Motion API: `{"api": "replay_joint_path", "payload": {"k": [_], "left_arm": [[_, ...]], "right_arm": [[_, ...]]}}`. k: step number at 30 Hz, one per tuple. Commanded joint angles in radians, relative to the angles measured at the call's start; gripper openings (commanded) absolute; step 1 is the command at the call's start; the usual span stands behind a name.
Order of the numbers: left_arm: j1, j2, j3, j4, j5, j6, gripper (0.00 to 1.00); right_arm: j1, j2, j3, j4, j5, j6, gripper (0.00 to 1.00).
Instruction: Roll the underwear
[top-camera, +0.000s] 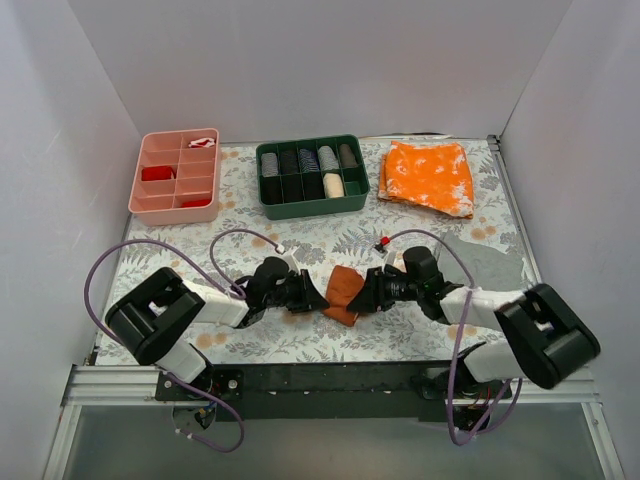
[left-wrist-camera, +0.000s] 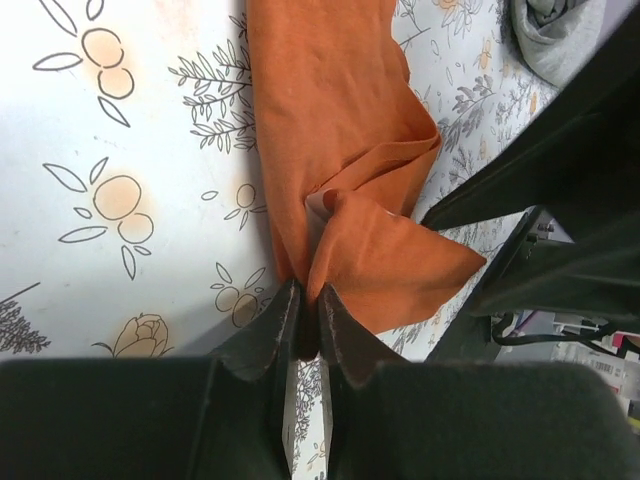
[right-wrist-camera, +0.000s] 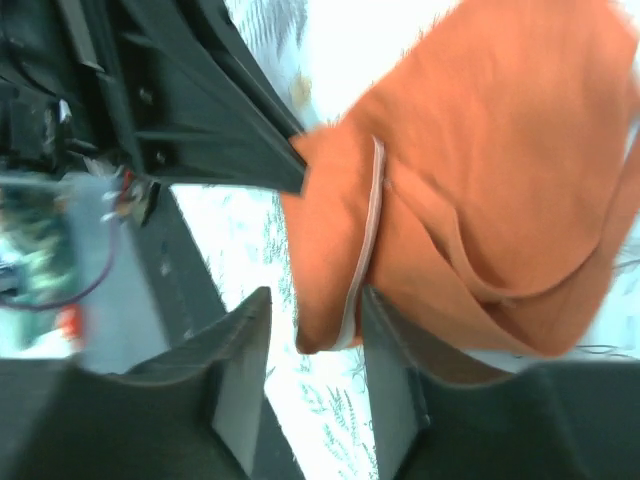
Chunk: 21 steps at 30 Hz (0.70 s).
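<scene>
The underwear (top-camera: 345, 290) is a rust-brown cloth lying partly folded on the floral table between the two grippers. My left gripper (top-camera: 316, 297) is at its left edge. In the left wrist view the left gripper (left-wrist-camera: 308, 294) has its jaws pressed together on a pinched fold of the underwear (left-wrist-camera: 340, 130). My right gripper (top-camera: 364, 297) is at the right edge. In the right wrist view the right gripper (right-wrist-camera: 315, 302) is open, and a folded corner of the underwear (right-wrist-camera: 480, 170) with a pale seam hangs between its fingers.
A pink divided tray (top-camera: 175, 200) stands at the back left. A green tray (top-camera: 310, 207) of rolled cloths is at the back middle. A bright orange speckled cloth (top-camera: 428, 175) lies at the back right. A grey cloth (top-camera: 485, 262) lies by the right arm.
</scene>
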Motion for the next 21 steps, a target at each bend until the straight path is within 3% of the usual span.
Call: {"api": "replay_joint_path", "payload": {"k": [1,2,4,8,10,15,16,21], "left_arm": [[0.002,-0.016,0.064,-0.159,-0.001,0.05,0.02],[0.0,-0.021,0.073,-0.179,0.007,0.054,0.01],[0.002,-0.027,0.109,-0.253,0.019,0.065,0.0],[0.002,-0.033,0.192,-0.403,0.048,0.103,0.0],[0.002,-0.039,0.24,-0.503,0.039,0.114,0.0],[0.002,-0.042,0.317,-0.678,0.035,0.16,0.0],[0.003,-0.042,0.322,-0.687,0.033,0.163,0.0],[0.002,-0.035,0.318,-0.698,0.038,0.168,0.0]], "right_arm": [[0.023,-0.246,0.069,-0.347,0.254,-0.225,0.57],[0.025,-0.291,0.075,-0.39,0.359,-0.25,0.7],[0.04,-0.404,0.111,-0.512,0.455,-0.287,0.72],[0.123,-0.512,0.111,-0.535,0.555,-0.314,0.73],[0.272,-0.503,0.134,-0.573,0.733,-0.317,0.73],[0.58,-0.368,0.218,-0.59,0.953,-0.359,0.72],[0.612,-0.344,0.232,-0.593,1.036,-0.369,0.72],[0.73,-0.19,0.318,-0.602,1.121,-0.448,0.72]]}}
